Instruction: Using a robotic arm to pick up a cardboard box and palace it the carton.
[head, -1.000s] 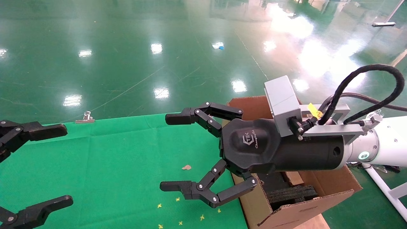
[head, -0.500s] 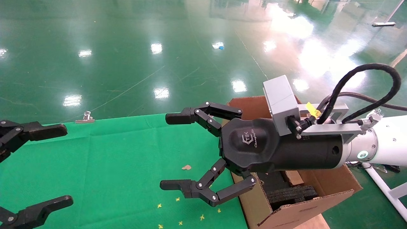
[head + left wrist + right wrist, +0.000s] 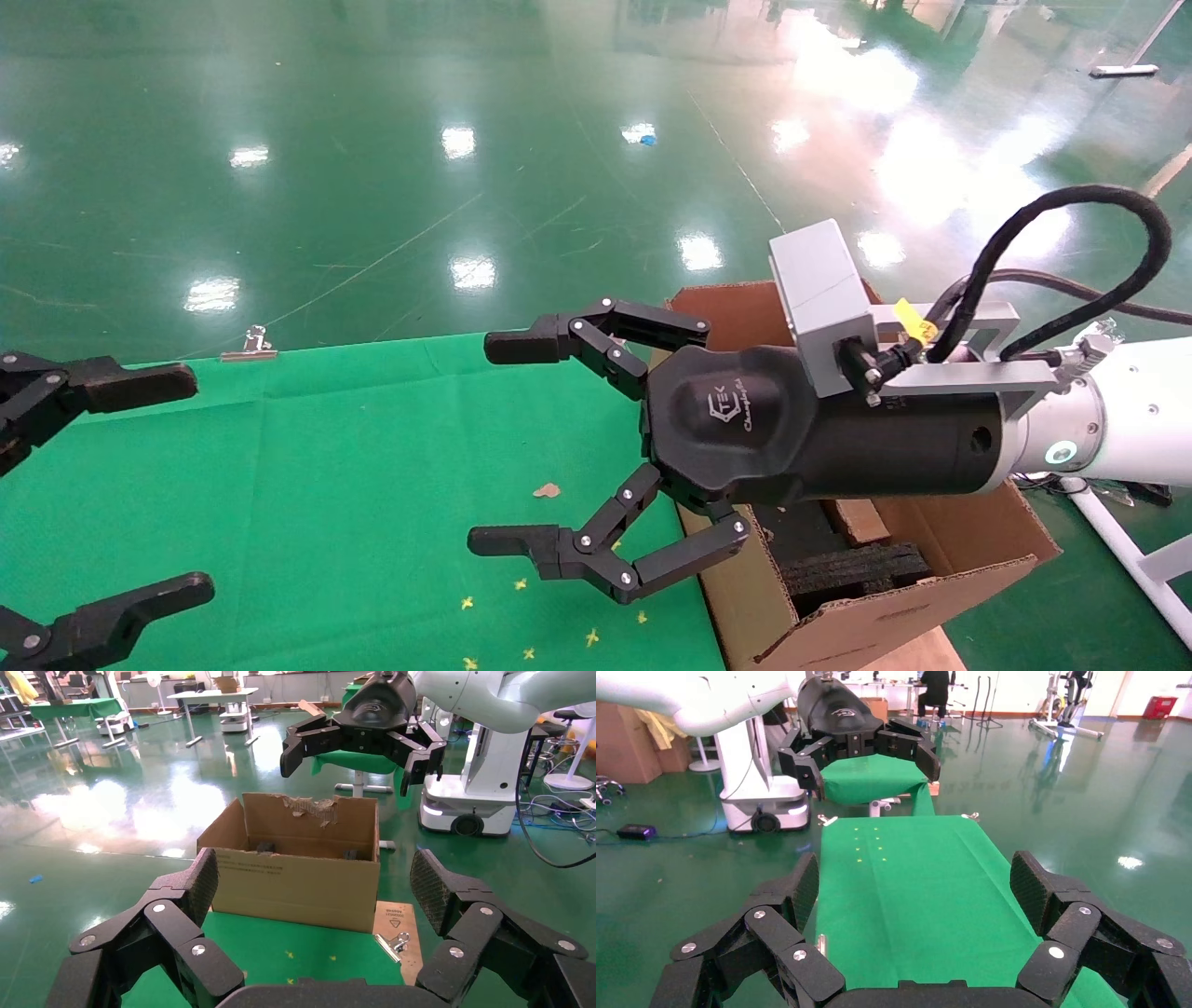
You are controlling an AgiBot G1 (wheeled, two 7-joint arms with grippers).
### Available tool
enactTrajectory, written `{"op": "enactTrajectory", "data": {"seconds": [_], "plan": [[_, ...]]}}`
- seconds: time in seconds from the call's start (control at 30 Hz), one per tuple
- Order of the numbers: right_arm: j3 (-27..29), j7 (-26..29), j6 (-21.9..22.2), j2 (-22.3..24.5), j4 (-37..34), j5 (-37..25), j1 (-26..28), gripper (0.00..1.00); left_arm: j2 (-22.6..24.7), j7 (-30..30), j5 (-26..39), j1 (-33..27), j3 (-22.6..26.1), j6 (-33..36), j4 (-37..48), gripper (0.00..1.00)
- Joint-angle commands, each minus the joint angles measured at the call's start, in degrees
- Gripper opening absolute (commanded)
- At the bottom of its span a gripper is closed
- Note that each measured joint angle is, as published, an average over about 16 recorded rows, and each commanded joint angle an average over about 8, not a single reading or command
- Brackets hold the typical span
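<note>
Hovering the right gripper (image 3: 501,444) above the green table (image 3: 326,447), over its right half, fingers spread wide apart and gripping nothing. Carrying it on the white robotic arm (image 3: 1136,419), reaching in from past the right edge and pointing toward the left edge.

Parking the left gripper (image 3: 184,483) at the left edge, fingers likewise spread apart, nothing between them.

Looking for the cardboard box: none showing at the table, apart from the open carton, in the head view or either wrist view. Not lying on the bare cloth between the two grippers; seeing only a small brown scrap (image 3: 547,490) and a few yellow marks (image 3: 521,615) toward the near edge, plus a binder clip (image 3: 250,343) at the far edge. Leaving its direction from either hand, and its long axis, undetermined.

Noting the carton (image 3: 894,620) standing against the right edge, open at the top, torn along one flap, black foam inserts (image 3: 857,568) lying inside. Seeing nothing brown and slim among the inserts, though the wrist is hiding much of the interior, so not ruling it out.

Judging proximity: right gripper sitting just beside the carton, left gripper well apart from it across the table. Favouring the right arm for the placing step on that ground alone; not choosing an arm for the pick until the box is found.

Judging progress: pick not yet made, or box out of sight inside; unable to tell which.
</note>
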Motion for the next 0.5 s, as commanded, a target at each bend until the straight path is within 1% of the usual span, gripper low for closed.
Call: {"op": "enactTrajectory", "data": {"seconds": [0.03,0.5], "plan": [[-0.01,0.01,0.01,-0.01,-0.01,-0.01,0.01,1.0,0.0,0.0,0.0,0.0,0.0,0.0,0.0,1.0],[-0.06,0.0,0.01,-0.01,-0.06,-0.02,0.05,1.0,0.0,0.0,0.0,0.0,0.0,0.0,0.0,1.0]]}}
